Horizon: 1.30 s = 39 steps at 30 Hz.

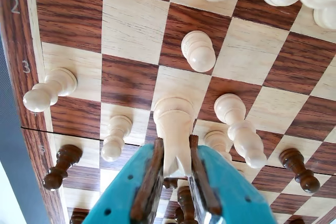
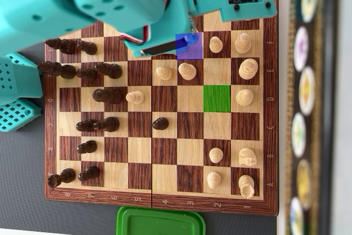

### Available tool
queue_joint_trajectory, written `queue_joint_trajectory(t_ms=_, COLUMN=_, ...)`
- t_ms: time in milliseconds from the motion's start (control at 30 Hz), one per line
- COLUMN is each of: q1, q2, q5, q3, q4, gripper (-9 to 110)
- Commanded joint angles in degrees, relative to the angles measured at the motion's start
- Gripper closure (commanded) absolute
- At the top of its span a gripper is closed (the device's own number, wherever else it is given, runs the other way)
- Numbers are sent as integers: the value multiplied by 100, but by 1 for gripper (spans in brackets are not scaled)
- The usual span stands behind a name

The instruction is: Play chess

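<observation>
My end effector is clamped on a white piece, prob. a knight w/ its wide base at top. In the wrist view the piece sits right between my two teal fingers, the wood-brown pads pressing its sides near the head; its body sticks out past my fingertips toward the board. Long axis runs along my fingers, approx. vertical in the wrist view, wide end pointing up-frame, away from me. Can't tell if its base touches the board.

In the overhead view my arm covers the piece; only a blue square shows at the spot where my end effector reaches, upper middle of the board. A green square lies lower right of it, well apart.

Wrist view, around the held piece: white pawn up-frame on a dark square, another white pawn at left by the edge marked 3, a white bishop just right of my fingers, small pawn left of them. Dark pawns sit low left and low right.

Overhead: dark pieces crowd the left side, white pieces the right. A green lid lies on the grey surface below the board.
</observation>
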Motion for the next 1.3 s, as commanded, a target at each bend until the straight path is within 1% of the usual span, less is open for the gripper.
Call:
queue_joint_trajectory(t_ms=0, q1=44, q2=439, q5=-26, q3=-88, q4=-18, gripper=98)
queue_joint_trajectory(t_ms=433, q1=598, q2=984, q5=-18, q3=123, q4=-53, gripper=98)
queue_joint_trajectory(t_ms=1167, q1=1222, q2=932, q5=-18, q3=-141, q4=-62, gripper=98)
queue_joint_trajectory(t_ms=1267, q1=1222, q2=721, q5=-18, q3=-149, q4=-220, gripper=98)
